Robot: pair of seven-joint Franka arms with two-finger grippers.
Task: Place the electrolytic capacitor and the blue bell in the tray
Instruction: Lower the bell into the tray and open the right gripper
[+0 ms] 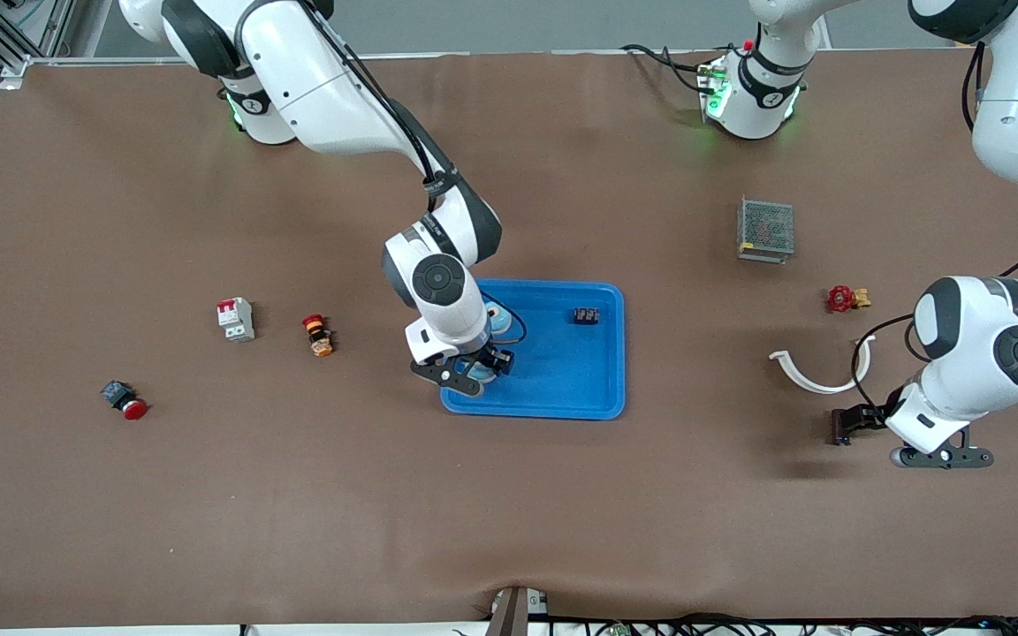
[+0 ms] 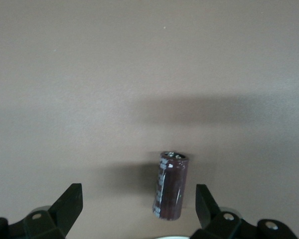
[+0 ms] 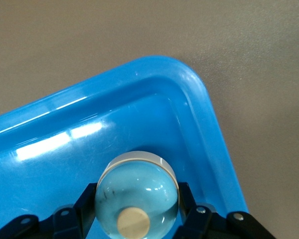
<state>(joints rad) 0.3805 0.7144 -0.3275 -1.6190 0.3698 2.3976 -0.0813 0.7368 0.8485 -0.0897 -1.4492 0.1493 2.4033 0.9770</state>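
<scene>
Right wrist view: right claw pinching blue bell over tray, needs letting go. Left claw spread above electrolytic capacitor on table, should squeeze next.

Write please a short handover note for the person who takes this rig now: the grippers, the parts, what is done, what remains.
Right gripper: shut on the blue bell, low over the blue tray at its corner toward the right arm's end.
Left gripper: open, its fingers still above the electrolytic capacitor, which lies on the table toward the left arm's end.
Done: bell carried to the tray.
Left: release the bell; grasp the capacitor and place it in the tray.
</scene>
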